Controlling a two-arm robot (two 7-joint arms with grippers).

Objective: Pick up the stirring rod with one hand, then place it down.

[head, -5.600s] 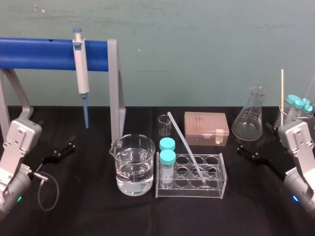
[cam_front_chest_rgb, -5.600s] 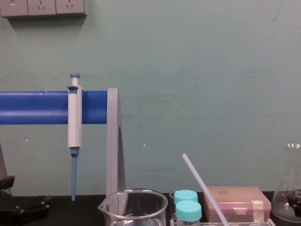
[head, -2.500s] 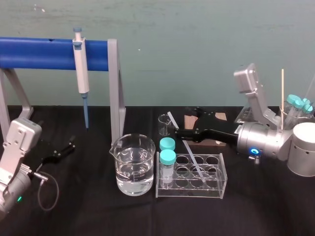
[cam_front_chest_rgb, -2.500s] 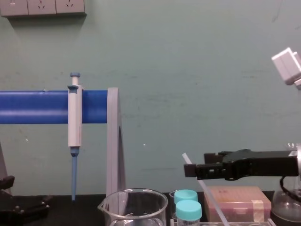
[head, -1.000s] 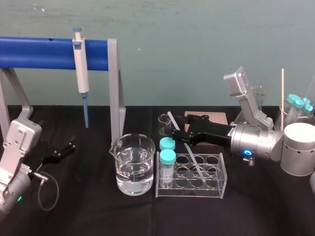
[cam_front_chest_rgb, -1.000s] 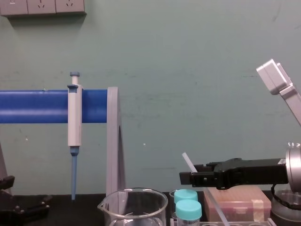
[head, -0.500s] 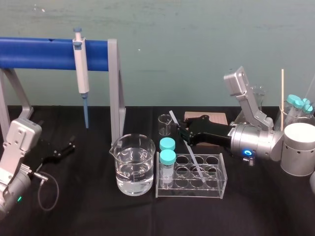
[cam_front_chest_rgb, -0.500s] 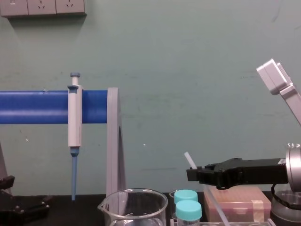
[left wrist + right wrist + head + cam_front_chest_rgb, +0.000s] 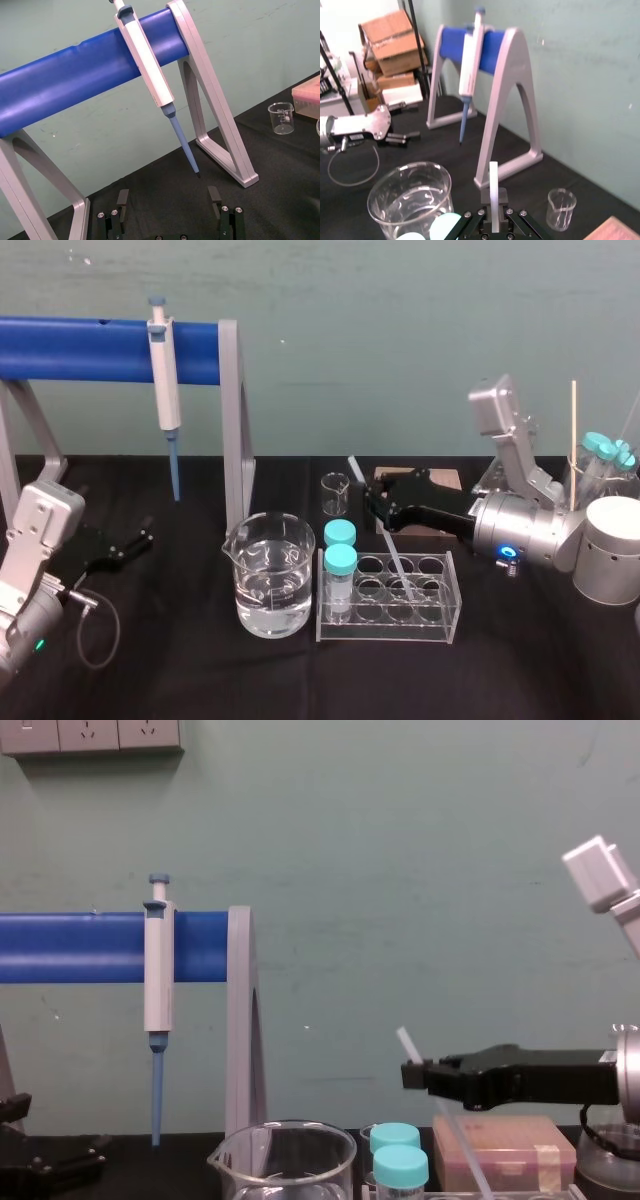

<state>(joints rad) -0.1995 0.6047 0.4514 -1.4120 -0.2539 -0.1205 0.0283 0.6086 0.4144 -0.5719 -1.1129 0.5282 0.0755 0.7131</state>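
Soft, even light is falling across the wall (image 9: 400,870), leaving hardly any shadow. The black desk (image 9: 180,660) is swallowing the light, while the beaker (image 9: 268,575) is throwing small glints off its rim and water. The blue bar (image 9: 75,80) is carrying a pale sheen along its upper side. In the right wrist view the stirring rod (image 9: 493,190) is glowing white, and the far corner of the room (image 9: 345,12) is washing out.

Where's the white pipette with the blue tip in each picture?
Head view: the pipette hangs upper left.
Chest view: left of middle.
Left wrist view: slanted on the blue bar, beyond the open left gripper.
Right wrist view: beyond the big beaker, past the right gripper holding the stirring rod.
Shared landmark: the blue bar it hangs on.
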